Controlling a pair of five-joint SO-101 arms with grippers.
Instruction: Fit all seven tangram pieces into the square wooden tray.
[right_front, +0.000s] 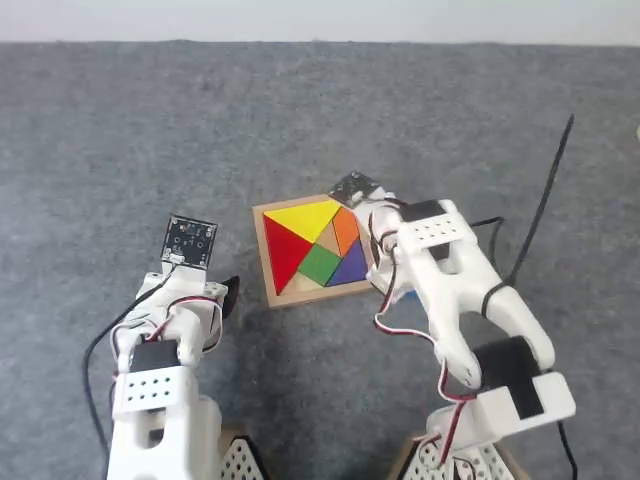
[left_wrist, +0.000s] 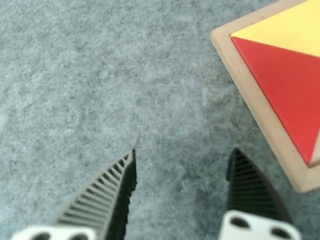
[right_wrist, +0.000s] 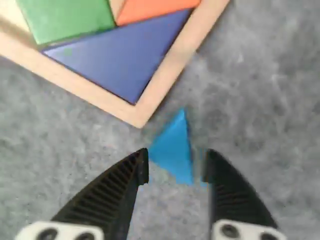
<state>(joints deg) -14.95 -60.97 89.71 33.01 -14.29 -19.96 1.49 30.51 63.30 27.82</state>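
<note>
The square wooden tray (right_front: 264, 255) lies mid-table with a yellow triangle (right_front: 305, 218), red triangle (right_front: 285, 255), green square (right_front: 320, 265), orange piece (right_front: 346, 232) and dark blue triangle (right_front: 350, 265) in it. A small light blue triangle (right_wrist: 174, 150) lies on the mat just off the tray's corner (right_wrist: 185, 55). My right gripper (right_wrist: 175, 157) is open, its fingers straddling this triangle closely. My left gripper (left_wrist: 182, 155) is open over bare mat beside the tray's other near corner (left_wrist: 250, 95), holding nothing.
Grey felt covers the table. The right arm (right_front: 430, 240) hangs over the tray's right edge, with a black cable (right_front: 545, 195) behind it. The left arm (right_front: 175, 300) stands to the tray's left. Bare wood shows along the tray's near edge (right_front: 300, 284).
</note>
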